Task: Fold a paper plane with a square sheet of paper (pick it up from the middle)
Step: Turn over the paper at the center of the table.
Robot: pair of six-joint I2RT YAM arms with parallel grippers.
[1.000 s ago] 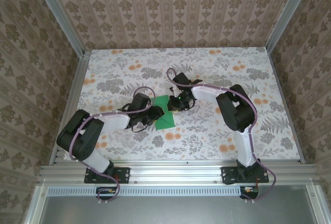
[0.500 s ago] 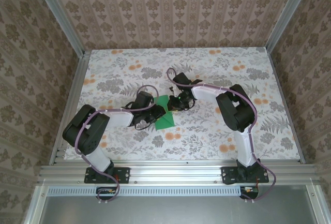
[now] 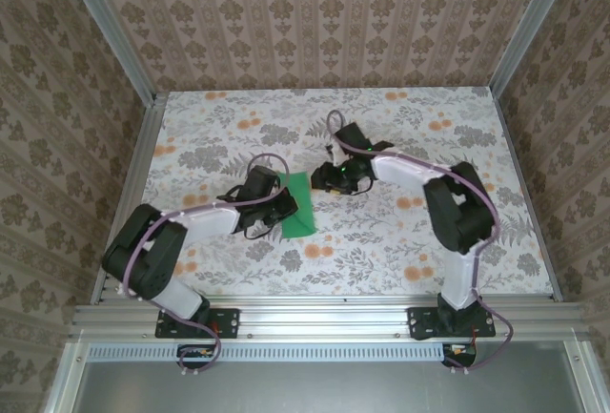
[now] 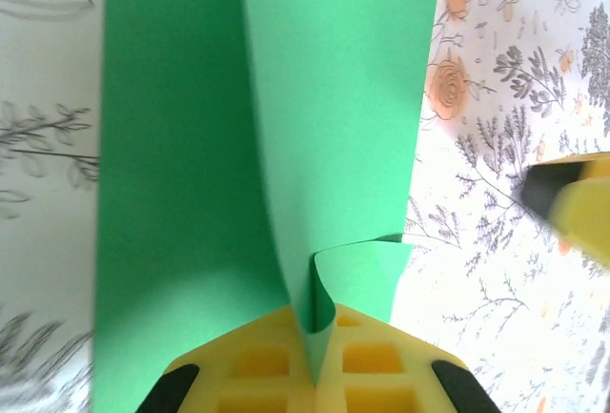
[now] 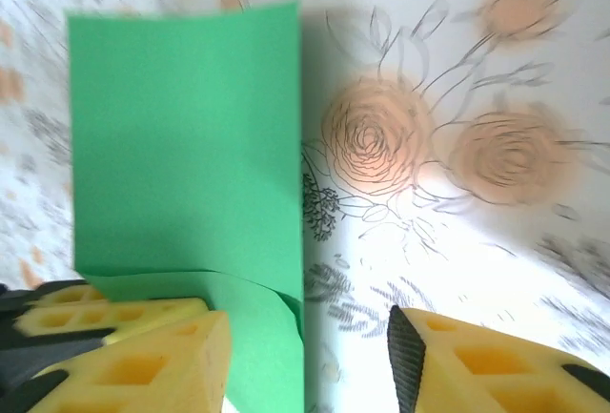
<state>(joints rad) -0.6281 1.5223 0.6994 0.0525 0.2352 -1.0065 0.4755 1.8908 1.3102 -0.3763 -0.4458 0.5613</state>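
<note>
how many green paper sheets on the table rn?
1. The green sheet of paper lies on the table, left of centre, its edge pinched in the shut left end effector. It's folded over, so a second sheet underneath can't be excluded.

The square sheet of paper (image 4: 181, 146) is thin, smooth, matt green paper. On the left hand (image 4: 313, 341), the pads (image 4: 253, 370) are matt yellow gridded plastic. The table (image 3: 400, 251) is matt and floral-printed; its frame (image 3: 324, 316) is brushed metal.
</note>
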